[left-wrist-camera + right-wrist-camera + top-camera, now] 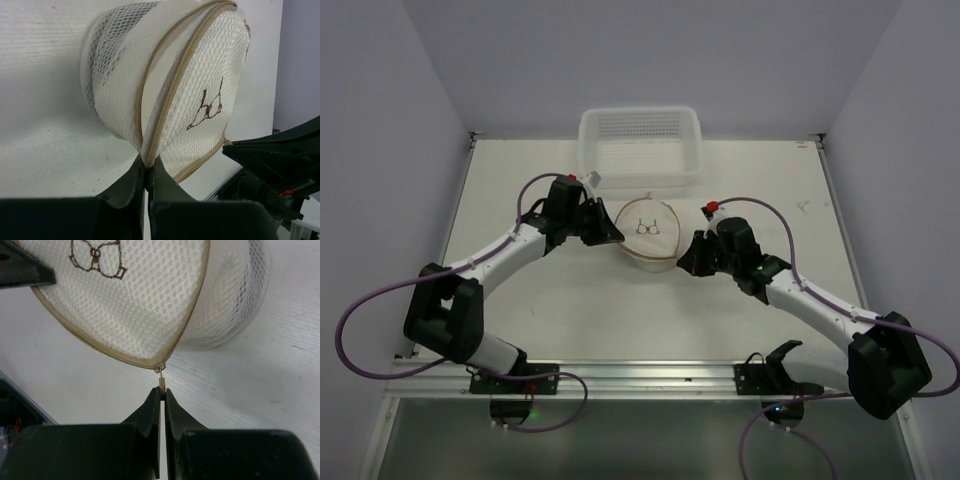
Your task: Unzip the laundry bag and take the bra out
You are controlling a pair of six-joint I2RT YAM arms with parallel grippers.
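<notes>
The laundry bag (pixel 648 238) is a round whitish mesh drum with a beige zipper and a small bra icon on its flat face, tilted up between the arms. My left gripper (pixel 617 237) is shut on the bag's zippered rim (pixel 149 157) at its left edge. My right gripper (pixel 686 262) is shut on the beige zipper pull tab (pixel 161 383), at the bag's (pixel 135 305) lower right corner. The zipper looks partly open along the seam (pixel 165 95). The bra is hidden inside the mesh.
A white perforated plastic basket (pixel 639 146) stands just behind the bag at the table's back. The right arm's dark body (pixel 280 160) shows at the lower right of the left wrist view. The table's white walls rise on both sides.
</notes>
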